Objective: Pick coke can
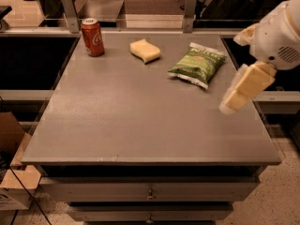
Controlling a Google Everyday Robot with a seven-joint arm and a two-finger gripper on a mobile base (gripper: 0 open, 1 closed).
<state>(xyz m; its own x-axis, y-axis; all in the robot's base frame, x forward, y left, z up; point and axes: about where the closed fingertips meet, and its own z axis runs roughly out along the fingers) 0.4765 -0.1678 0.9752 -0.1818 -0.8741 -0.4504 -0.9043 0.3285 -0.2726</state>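
Observation:
The coke can is red with white script and a silver top. It stands upright at the far left corner of the grey table. My gripper hangs from the white arm at the right, over the table's right side, pointing down and to the left. It is far from the can, just right of and nearer than the green chip bag. It holds nothing that I can see.
A yellow sponge lies at the far middle, between the can and the chip bag. Metal posts and a rail run behind the table. Drawers sit below the front edge. A cardboard box stands on the floor at left.

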